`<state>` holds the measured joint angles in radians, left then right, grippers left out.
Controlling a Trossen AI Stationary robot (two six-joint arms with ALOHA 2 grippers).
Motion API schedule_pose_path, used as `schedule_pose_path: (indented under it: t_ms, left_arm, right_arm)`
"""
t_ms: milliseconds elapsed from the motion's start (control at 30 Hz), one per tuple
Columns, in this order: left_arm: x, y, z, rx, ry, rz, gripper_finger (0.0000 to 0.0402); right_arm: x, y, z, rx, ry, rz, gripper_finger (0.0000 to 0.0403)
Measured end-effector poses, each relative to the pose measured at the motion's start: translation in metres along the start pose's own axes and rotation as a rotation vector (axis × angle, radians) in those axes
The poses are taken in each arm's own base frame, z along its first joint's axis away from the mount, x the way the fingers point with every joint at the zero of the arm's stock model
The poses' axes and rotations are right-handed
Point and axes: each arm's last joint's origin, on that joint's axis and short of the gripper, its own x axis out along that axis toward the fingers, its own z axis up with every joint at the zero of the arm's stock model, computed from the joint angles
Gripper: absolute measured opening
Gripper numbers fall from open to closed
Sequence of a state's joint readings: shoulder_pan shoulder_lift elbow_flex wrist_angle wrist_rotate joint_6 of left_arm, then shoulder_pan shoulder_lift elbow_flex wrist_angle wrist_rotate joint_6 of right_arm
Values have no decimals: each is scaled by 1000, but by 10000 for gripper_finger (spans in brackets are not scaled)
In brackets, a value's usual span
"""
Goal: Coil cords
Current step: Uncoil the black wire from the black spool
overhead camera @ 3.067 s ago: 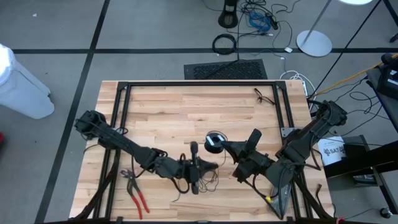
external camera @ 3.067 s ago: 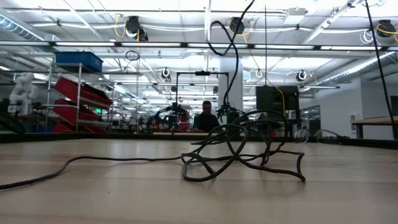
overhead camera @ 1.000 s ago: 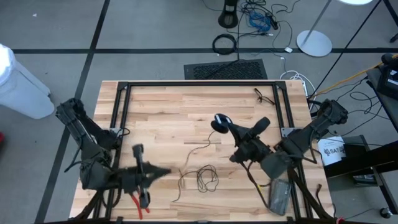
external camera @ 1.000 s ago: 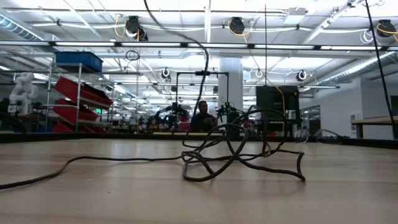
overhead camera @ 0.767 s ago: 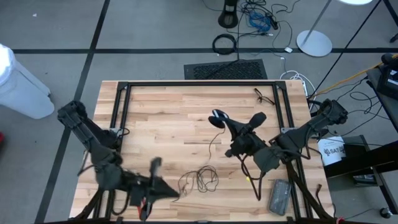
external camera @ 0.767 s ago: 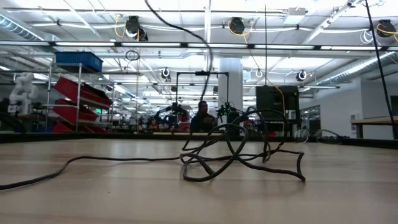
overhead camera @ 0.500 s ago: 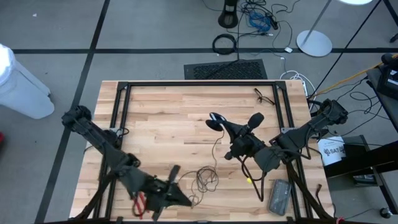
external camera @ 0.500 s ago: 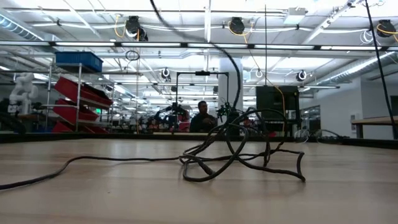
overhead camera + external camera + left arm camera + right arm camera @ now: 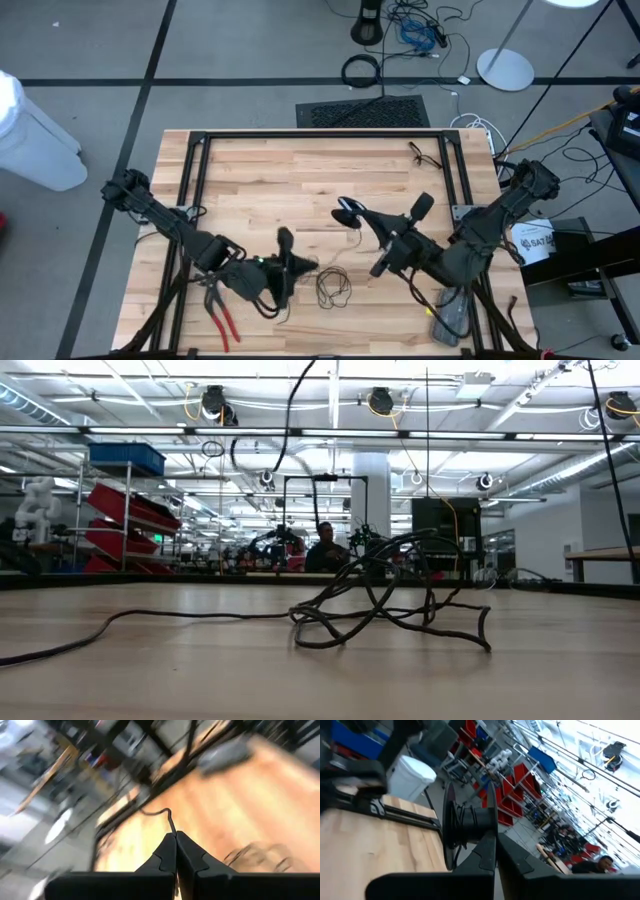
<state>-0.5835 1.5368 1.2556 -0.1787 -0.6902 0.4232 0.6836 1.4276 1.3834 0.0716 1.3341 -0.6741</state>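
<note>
The cord is a very thin black wire. Its loose loops [image 9: 333,287] lie tangled on the wooden table near the front edge, and the low view shows the same tangle [image 9: 380,610] with one strand [image 9: 292,400] rising out of the picture. Its small round spool [image 9: 346,208] is lifted at mid-table. My right gripper [image 9: 356,214] is shut on that spool. My left gripper [image 9: 310,265] is just left of the loops and shut on a strand of the cord. My left gripper pinches a thin strand of the cord [image 9: 171,830] between its two fingertips. The strand leaves the tips and curves away, slack. Which part of the cord's length this is does not show. My right gripper pinches the dark round spool [image 9: 466,827] by its edge [image 9: 487,836] between its two shut fingers. It comes in about level from the table's right. The spool stands on edge, lifted clear of the table.
Red-handled pliers [image 9: 222,312] lie near the front left corner, beside my left arm. A black frame [image 9: 190,180] runs round the tabletop. A small dark thing [image 9: 425,153] lies far right. A grey block [image 9: 450,312] sits at the front right edge.
My left gripper has swung out to the front left corner and back toward the right, turning a little, and has ended beside the loops. My right gripper has turned a little with the spool. The strand rising in the low view has shifted left. The tangle has stayed on the table.
</note>
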Motion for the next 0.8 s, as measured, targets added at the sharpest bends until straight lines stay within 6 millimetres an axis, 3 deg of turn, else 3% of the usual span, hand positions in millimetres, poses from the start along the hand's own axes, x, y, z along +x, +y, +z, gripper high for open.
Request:
schedule_pose_path:
  t_ms: [267, 600, 800]
  left_arm:
    - [-2, 1, -13, -12, 163, 154, 14]
    - [-3, 1, -13, -24, 170, 178, 120]
    - [-4, 1, -13, -21, 178, 209, 139]
  right_arm:
    - [-13, -3, 5, 22, -33, 28, 0]
    - [-15, -8, 5, 31, -35, 27, 0]
    - [-15, -8, 5, 46, -35, 28, 0]
